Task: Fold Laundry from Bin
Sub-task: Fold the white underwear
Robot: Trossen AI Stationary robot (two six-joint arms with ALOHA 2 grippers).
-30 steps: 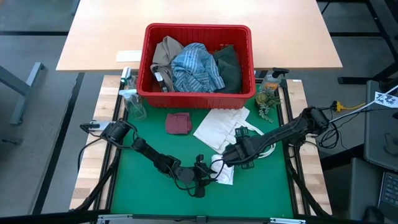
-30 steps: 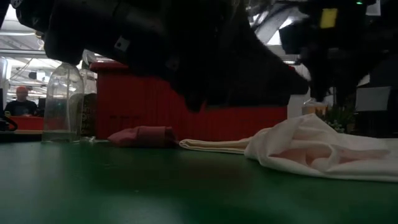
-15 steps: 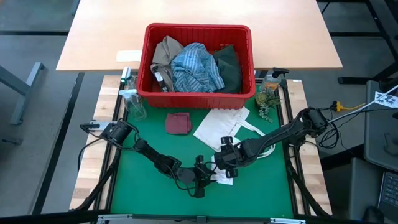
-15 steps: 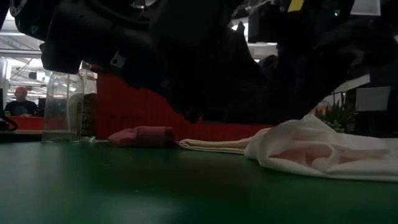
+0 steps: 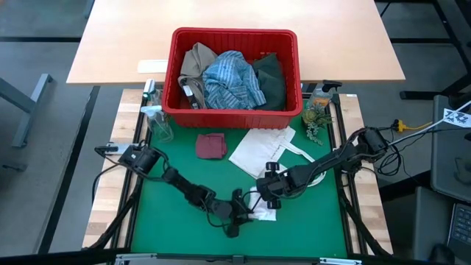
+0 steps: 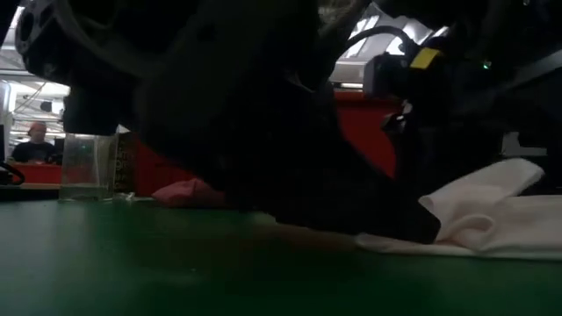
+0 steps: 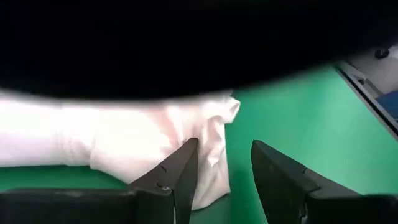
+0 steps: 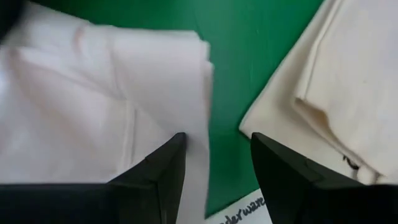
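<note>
A small white cloth [image 5: 263, 213] lies flat on the green mat near the table's front edge. My left gripper [image 7: 224, 168] stands open and low at the cloth's end [image 7: 217, 134], which reaches in between its fingers. My right gripper [image 8: 214, 162] is open too. It points steeply down over the cloth's edge [image 8: 202, 93], with one finger above the cloth and the other above the edge of a white tote bag. In the high view the left gripper [image 5: 246, 211] and the right gripper [image 5: 266, 193] are close together. The red bin [image 5: 234, 110] holds the striped shirt [image 5: 232, 81], a tan garment [image 5: 195, 62] and a dark green garment [image 5: 271, 77]. My left gripper has the white cloth's end between its open fingers, coming nearly level from the table's left. I cannot tell whether a finger [image 7: 180, 171] touches it. My right gripper straddles the cloth's edge from above, and I cannot tell whether its fingers [image 8: 165, 168] touch the cloth.
A flat white tote bag [image 5: 261, 149] lies just beyond the cloth, its edge [image 8: 323, 81] under my right gripper. A small maroon cloth [image 5: 211, 145] sits in front of the bin. Bottles [image 5: 156, 118] stand at the far left and a small plant [image 5: 315, 121] at the far right.
Both grippers have come down toward the small white cloth. My right gripper has moved toward the table's left and near edge and tipped to point more steeply down. My left gripper has sunk lower and tipped down somewhat. Both stay open.
</note>
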